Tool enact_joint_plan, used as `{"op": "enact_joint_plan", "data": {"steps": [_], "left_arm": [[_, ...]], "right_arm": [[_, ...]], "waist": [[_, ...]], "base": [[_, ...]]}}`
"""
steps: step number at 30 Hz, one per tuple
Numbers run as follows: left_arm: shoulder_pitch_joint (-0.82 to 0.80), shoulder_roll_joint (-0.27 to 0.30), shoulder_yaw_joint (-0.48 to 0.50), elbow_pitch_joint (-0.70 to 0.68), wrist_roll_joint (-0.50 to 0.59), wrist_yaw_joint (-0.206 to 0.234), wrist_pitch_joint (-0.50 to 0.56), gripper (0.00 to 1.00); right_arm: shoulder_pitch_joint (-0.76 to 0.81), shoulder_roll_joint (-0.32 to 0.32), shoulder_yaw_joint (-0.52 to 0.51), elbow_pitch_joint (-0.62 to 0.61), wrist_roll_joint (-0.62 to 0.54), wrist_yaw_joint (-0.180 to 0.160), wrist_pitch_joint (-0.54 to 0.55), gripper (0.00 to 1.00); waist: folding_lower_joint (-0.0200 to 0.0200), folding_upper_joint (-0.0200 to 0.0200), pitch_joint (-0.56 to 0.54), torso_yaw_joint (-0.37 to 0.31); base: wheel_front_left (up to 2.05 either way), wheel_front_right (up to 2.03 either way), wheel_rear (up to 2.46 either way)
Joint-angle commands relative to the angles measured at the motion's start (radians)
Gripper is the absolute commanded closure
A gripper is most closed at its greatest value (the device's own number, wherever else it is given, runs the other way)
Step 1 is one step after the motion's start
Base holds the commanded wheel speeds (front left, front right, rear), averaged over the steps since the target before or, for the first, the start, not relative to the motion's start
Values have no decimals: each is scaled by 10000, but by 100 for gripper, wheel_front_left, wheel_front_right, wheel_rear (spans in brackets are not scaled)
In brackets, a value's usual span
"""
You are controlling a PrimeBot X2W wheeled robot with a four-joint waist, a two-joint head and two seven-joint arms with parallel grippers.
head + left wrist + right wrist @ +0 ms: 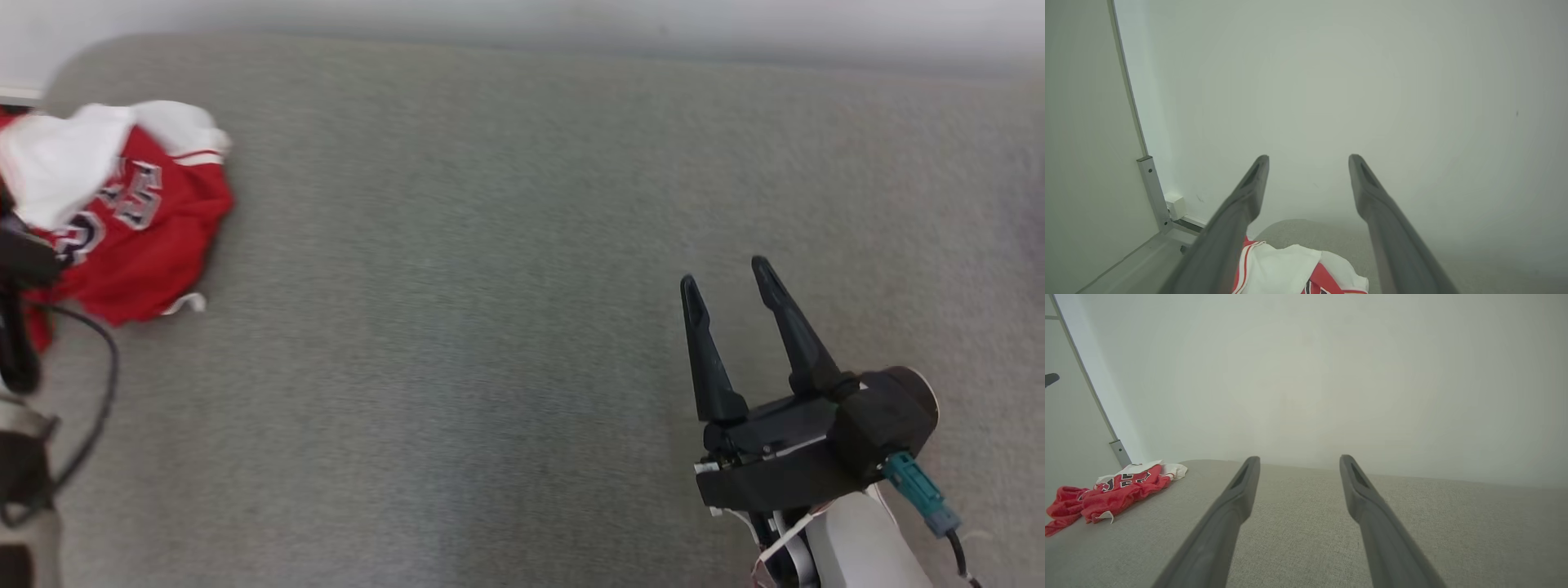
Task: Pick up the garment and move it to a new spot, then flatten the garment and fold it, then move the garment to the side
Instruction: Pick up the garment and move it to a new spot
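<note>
Red-and-white jersey [139, 220] crumpled upper left by the grey surface's [490, 286] edge, open room rightward; left gripper [1308, 163], right gripper [725, 273] spread wide.

The jersey [139, 220] lies on the table's [490, 327] far left corner, close to the wall [571, 20] behind it. The left end effector [1308, 163] hangs over the jersey's left side. The right end effector [725, 273] is at the near right over bare table, well apart from the jersey.
</note>
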Motion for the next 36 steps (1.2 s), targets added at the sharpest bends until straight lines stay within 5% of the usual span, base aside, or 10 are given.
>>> {"op": "enact_joint_plan", "data": {"steps": [1,16,36], "left_arm": [[-668,348,-41,474,-173,-60,208,0],[-2374,2067,-80,3784,-239,463,3219,0],[-2835,2282,-412,5360,-510,1267,7403,0]], "right_arm": [[-285,25,48,-149,137,-21,-5,0],[-371,34,118,-402,459,-21,-5,0],[-306,33,400,-172,449,-21,-5,0]], "waist": [[-3,-3,1719,-1765],[-3,-3,2064,-2397],[-3,-3,1697,-2496]], "base": [[0,0,0],[0,0,0],[0,0,0]]}}
